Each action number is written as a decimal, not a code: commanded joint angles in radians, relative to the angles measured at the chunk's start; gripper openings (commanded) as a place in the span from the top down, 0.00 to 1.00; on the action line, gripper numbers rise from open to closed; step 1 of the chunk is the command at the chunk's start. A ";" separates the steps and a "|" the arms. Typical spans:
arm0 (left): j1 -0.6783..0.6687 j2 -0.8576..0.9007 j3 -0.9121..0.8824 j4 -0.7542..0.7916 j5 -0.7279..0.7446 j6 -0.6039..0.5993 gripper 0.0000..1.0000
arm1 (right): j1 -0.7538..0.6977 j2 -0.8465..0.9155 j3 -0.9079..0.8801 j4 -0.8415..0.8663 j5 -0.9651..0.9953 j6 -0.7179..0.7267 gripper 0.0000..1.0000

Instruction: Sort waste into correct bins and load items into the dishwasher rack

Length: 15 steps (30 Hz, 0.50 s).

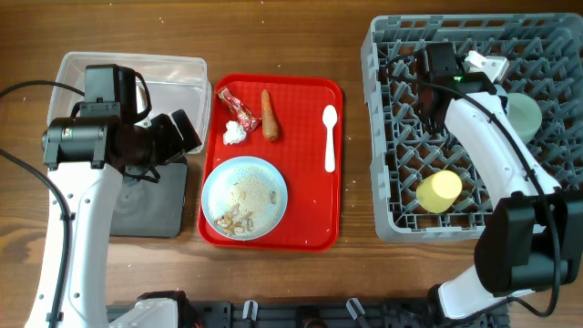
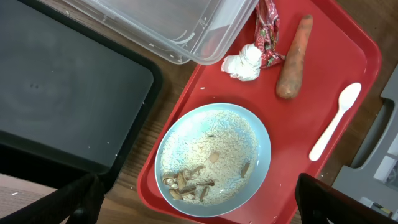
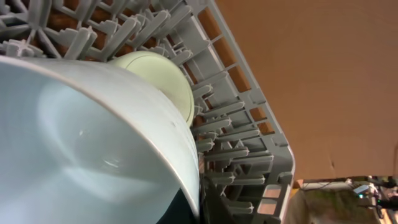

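Tabletop (image 1: pixel 355 273) is matt wood grain; red tray (image 1: pixel 310 219), plate (image 2: pixel 264 142) and bowl (image 3: pixel 93 143) look smooth and glossy, and the tub (image 2: pixel 199 31) is clear shiny plastic. Black tray (image 2: pixel 62 93) is matt and dust-specked, the rack (image 1: pixel 401 196) dull grey moulded plastic, the spoon (image 1: pixel 330 137) smooth white plastic. Wrapper (image 2: pixel 268 34) is crinkled shiny film, tissue (image 2: pixel 244 62) soft crumpled paper.

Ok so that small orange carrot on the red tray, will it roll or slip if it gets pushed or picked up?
Probably stiff: the small orange carrot lies straight, holding its shape. Being round and tapered, it would likely roll in a curve if nudged on the red plastic tray. A pinch near the thin end might slip off.
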<state>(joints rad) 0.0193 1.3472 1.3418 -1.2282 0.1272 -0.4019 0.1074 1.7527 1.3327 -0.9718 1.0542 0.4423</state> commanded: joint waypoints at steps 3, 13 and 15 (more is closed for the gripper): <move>0.003 -0.014 0.006 0.000 -0.009 -0.002 0.00 | -0.001 0.025 -0.003 0.002 0.130 -0.041 0.96; 0.003 -0.014 0.006 0.001 -0.009 -0.002 0.00 | 0.000 0.073 -0.062 0.027 0.079 -0.109 0.96; 0.003 -0.014 0.006 0.000 -0.009 -0.002 0.00 | 0.000 0.073 -0.061 0.012 0.028 -0.101 0.96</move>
<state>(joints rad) 0.0193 1.3472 1.3418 -1.2282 0.1272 -0.4019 0.1062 1.7863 1.2980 -0.9348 1.1725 0.3573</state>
